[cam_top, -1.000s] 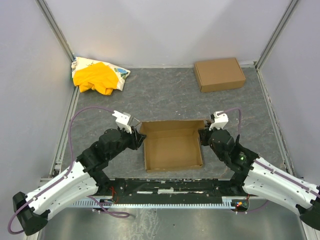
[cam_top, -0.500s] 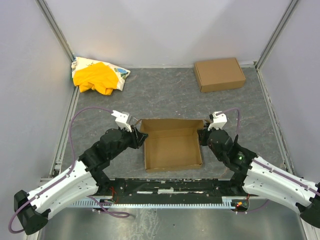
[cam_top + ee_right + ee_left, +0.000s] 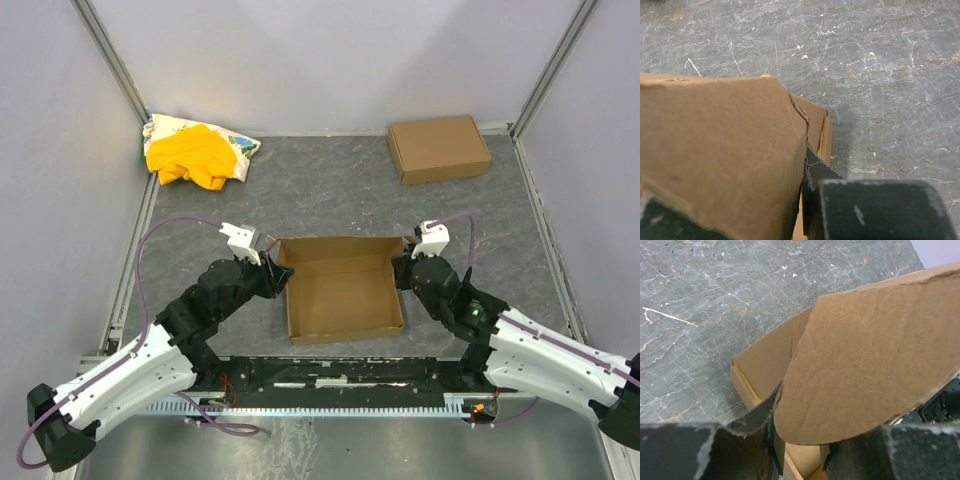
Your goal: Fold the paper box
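Observation:
The paper box (image 3: 345,295) lies in the middle of the table as a shallow open tray, with its lid panel standing along the far side. My left gripper (image 3: 276,264) is at its far left corner, part open around a rounded ear flap of the paper box (image 3: 865,355); the flap fills the space between my fingers (image 3: 755,425). My right gripper (image 3: 402,266) is at the far right corner, shut on the opposite side flap (image 3: 720,145), with one finger (image 3: 820,180) pressed against the flap's edge. The box's corner wall (image 3: 824,135) shows beyond.
A ready-made brown cardboard box (image 3: 439,148) sits at the far right. A yellow-and-white cloth heap (image 3: 197,152) lies at the far left corner. Grey walls enclose the table; a black rail (image 3: 330,375) runs along the near edge between the arm bases.
Both grippers have crept slightly to the left while holding the flaps. The box has shifted a little to the left with them.

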Robot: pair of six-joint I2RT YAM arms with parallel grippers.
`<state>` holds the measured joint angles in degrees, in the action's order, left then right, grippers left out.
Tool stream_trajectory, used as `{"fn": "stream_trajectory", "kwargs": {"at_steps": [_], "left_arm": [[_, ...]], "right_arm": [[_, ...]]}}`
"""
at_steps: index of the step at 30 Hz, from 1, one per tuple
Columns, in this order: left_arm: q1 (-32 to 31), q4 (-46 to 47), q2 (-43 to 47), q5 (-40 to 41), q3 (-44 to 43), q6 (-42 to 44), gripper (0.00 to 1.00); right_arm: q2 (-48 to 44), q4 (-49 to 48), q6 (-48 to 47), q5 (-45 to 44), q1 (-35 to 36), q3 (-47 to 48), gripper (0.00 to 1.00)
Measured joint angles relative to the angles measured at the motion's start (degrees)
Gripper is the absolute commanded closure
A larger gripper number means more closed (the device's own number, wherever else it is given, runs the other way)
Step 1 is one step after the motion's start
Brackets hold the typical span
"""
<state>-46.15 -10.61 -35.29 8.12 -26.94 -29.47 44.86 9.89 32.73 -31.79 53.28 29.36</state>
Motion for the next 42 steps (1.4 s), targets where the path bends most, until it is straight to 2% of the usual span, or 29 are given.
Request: {"fn": "stream_trajectory", "kwargs": {"at_steps": [12, 25, 33, 42], "left_arm": [[0.0, -0.5, 0.8, 0.7, 0.2, -0.7, 0.65], [-0.7, -7.7, 8.6, -1.4, 1.3, -2.4, 0.6], [-0.7, -6.9, 5.7, -2.8, 1.3, -2.4, 0.59], [-0.8, -6.2, 4.1, -2.3, 1.9, -2.4, 0.59]], "right_arm": [[0.7, 0.0, 0.3, -0.4, 0.5, 0.5, 0.9], [-4.1, -0.2, 2.9, -3.1, 4.2, -3.7, 0.92], [-4.2, -0.8, 4.0, -9.6, 6.3, -4.9, 0.94], [-4.3, -7.3, 1.9, -21.5, 11.5, -9.7, 0.92]]}}
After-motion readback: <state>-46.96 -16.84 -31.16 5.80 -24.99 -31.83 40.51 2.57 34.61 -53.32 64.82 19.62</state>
